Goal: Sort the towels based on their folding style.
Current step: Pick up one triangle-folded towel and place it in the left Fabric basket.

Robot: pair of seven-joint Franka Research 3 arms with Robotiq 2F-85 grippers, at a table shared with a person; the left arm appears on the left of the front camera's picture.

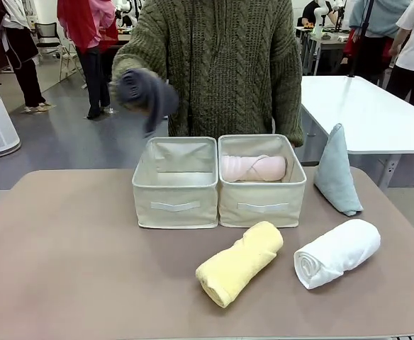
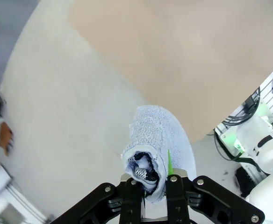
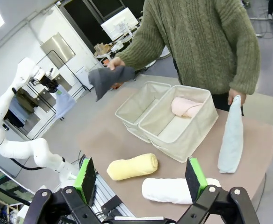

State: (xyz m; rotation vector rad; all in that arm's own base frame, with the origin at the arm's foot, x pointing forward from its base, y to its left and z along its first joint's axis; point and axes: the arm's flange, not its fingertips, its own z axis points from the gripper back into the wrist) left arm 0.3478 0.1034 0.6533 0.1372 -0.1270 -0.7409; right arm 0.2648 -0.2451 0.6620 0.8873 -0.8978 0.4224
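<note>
My left gripper is shut on a pale blue towel, held over the table's edge. My right gripper is open with nothing in it, above the near edge. Below it lie a yellow rolled towel and a white rolled towel. A pink rolled towel lies in the right bin. At the right a grey-green cone towel stands upright. The person's hand holds a dark grey towel above the left bin.
The two cream bins stand side by side at mid-table, and the left one holds nothing. The person stands close behind them, the other hand down by the right bin's far corner. My white left arm rises beyond the table's corner. Open tabletop lies to the left.
</note>
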